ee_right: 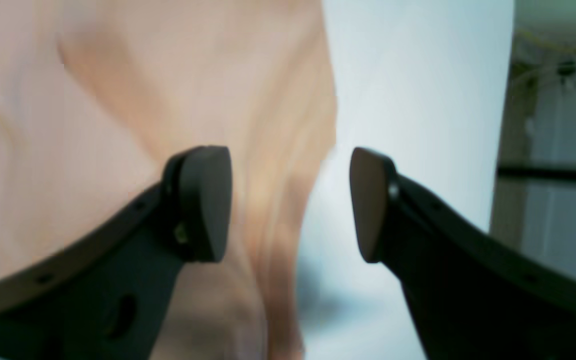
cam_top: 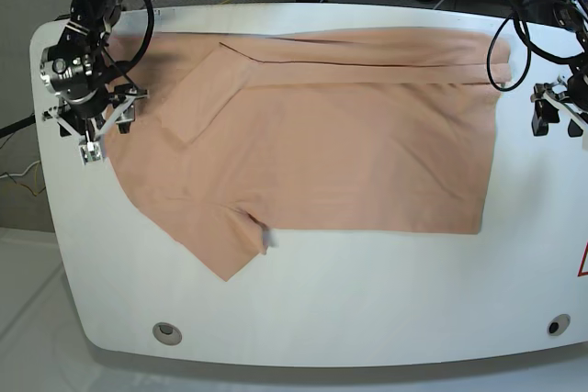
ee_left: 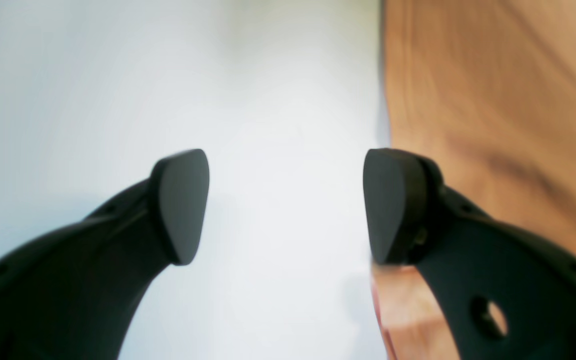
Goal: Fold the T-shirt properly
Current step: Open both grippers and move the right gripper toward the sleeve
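both pairs of jaws stand parted and hold nothing. our left gripper [ee_left: 285,205] straddles the straight edge of the t-shirt [cam_top: 340,153], one pad over cloth, the other over bare tabletop [cam_top: 367,282]. our right gripper [ee_right: 290,202] sits likewise at the opposite, sleeve end. the shirt lies spread across the tabletop, its far edge already folded in. if we close too high, we judge the jaws pinch air or one thin layer, and the soft fabric slips, bunches or drags crooked. uneven lifts between the arms would skew the fold.
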